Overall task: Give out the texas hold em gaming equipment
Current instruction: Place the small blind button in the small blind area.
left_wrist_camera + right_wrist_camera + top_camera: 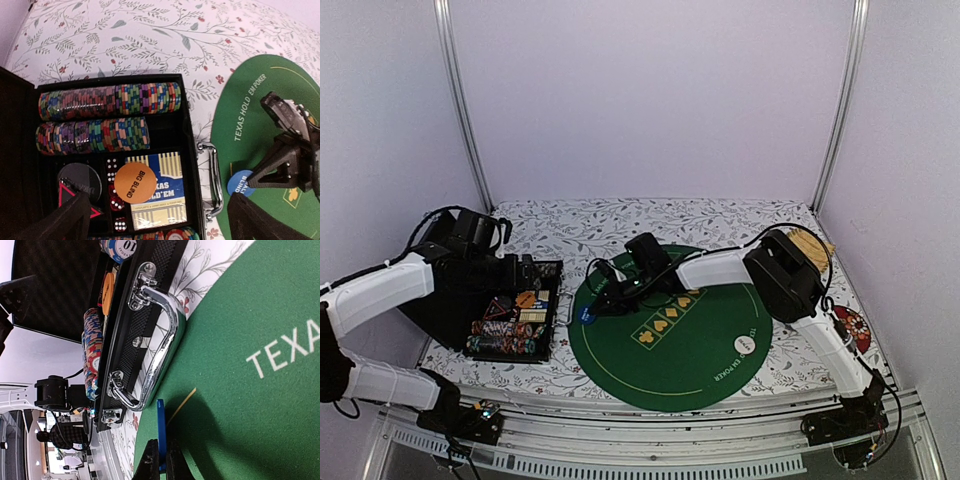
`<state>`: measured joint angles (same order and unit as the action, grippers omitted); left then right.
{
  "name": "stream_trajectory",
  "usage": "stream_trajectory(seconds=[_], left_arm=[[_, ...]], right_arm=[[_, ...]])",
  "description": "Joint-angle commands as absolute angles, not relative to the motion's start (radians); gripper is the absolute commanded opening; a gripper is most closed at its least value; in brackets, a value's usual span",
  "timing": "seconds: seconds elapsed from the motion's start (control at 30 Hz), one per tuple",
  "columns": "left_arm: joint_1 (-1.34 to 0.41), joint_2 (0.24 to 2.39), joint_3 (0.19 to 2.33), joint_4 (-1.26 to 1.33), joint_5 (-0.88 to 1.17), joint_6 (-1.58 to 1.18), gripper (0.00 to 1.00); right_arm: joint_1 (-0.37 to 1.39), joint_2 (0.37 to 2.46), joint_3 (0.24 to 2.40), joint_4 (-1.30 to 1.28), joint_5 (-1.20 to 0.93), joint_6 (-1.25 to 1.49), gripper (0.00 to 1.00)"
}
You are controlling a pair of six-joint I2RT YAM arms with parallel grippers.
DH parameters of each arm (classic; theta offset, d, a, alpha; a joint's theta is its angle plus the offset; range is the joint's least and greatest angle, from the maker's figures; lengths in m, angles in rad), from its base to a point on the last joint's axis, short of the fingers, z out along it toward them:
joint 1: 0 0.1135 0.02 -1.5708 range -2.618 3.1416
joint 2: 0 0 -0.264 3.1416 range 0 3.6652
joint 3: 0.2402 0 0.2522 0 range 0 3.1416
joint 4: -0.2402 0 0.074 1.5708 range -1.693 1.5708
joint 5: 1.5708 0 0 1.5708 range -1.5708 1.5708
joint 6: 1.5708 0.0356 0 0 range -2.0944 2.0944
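The rigid black case (167,130), with a chrome handle (160,340), holds several rows of striped, ridged chips (110,100), red dice (116,202), a card box (165,170) and a flat round orange disc (135,181) lying on that box.

Left tool (159,200): spread wide and empty, above the case.

Right tool (161,457): pinching a thin blue disc (160,430) on edge over the green felt mat (250,100), just beside the case handle.

"TEXAS HOLD EM POKER" is printed on the mat (265,130). "BIG BLIND" is marked on the orange disc (135,182). "HOLD'EM" is partly legible on the card box (165,202). "10" is marked on a chip (120,246).
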<state>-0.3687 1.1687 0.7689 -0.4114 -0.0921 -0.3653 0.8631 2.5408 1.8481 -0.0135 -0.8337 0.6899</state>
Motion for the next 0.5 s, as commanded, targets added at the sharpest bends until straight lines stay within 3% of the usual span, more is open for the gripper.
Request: stream_trajectory(seconds=[0.0,0.1,0.3,0.47], left_arm=[[-0.322,1.189,0.757,-0.450,-0.068,-0.416,0.96],[-0.295,1.209,0.744,-0.450,-0.062,-0.425,0.93],[-0.244,1.293,0.719,-0.418,-0.005,-0.443,0.78],[-0.237,1.373,0.718,-0.380,0.000,-0.455,0.76]], right_arm=[[0.867,2.536,1.860,-0.146,-0.736,0.626,0.03],[0.867,2.494,1.848,-0.220,-0.674,0.577,0.09],[0.867,2.417,1.844,-0.310,-0.572,0.490,0.49],[0.867,2.361,1.833,-0.337,-0.521,0.438,0.54]])
